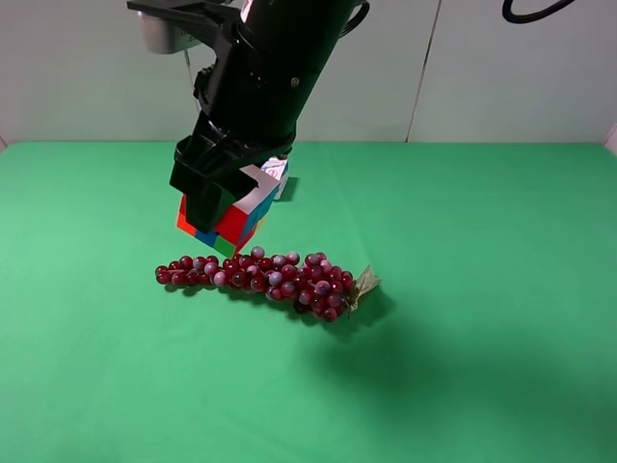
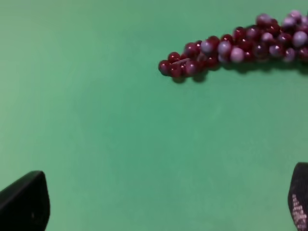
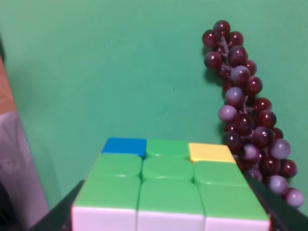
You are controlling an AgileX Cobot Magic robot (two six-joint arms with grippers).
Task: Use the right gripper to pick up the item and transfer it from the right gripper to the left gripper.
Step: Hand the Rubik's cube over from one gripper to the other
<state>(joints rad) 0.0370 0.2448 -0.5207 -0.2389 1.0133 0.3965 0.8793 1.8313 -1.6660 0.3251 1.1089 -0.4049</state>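
Puzzle cube (image 1: 234, 221) is clamped in the right hand (image 1: 224, 204), tilted corner-down; grapes (image 1: 265, 275) are seen toward the counter's (image 1: 482, 241) front edge, carton (image 1: 276, 171) behind; left hand (image 2: 161, 202) is spread apart.

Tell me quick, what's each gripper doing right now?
Left gripper: open, holding nothing.
Right gripper: closed on the cube.

Your right arm (image 1: 275, 68): glossy black, bulky; right gripper (image 1: 214, 203) a black claw. One black cable (image 1: 530, 12) loops at one o'clock, grey housing (image 1: 159, 34) at eleven. On the left gripper (image 2: 163, 209), fingertips (image 2: 299, 204) black (one pad dotted).
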